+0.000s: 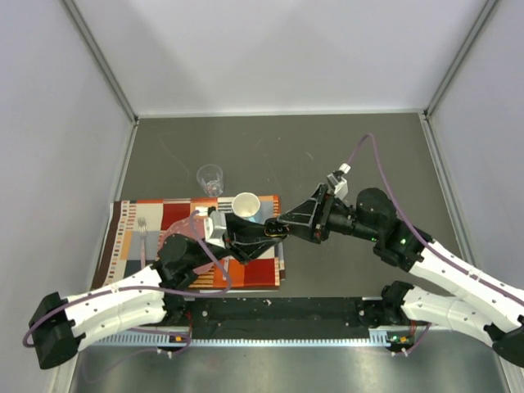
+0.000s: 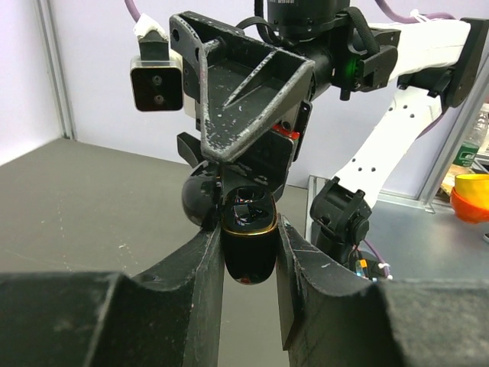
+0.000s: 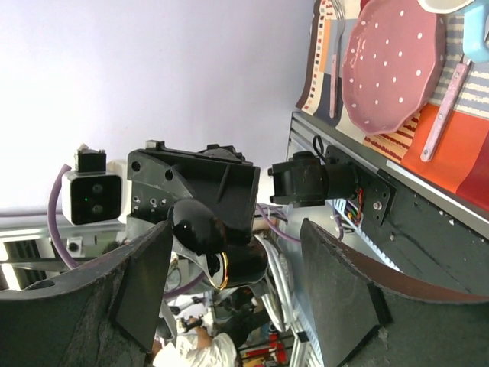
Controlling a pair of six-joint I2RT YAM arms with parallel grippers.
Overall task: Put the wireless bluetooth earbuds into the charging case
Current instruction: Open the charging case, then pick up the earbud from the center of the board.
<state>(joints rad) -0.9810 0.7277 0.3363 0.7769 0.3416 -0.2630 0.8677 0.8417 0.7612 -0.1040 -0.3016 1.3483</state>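
The left gripper (image 2: 248, 238) is clenched on a glossy black oval charging case (image 2: 249, 258) with a gold rim. Its lid is open, and it is held aloft over the right edge of the striped placemat (image 1: 260, 277). The right gripper (image 3: 235, 233) is just beside the case, its jaws released. A white mug (image 1: 246, 205) stands close behind them at the mat's far edge. Whether an earbud sits inside the case cannot be told.

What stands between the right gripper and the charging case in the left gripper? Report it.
Nothing visible does. The left gripper holds the charging case with its lid open, and the open right gripper faces it across bare air.
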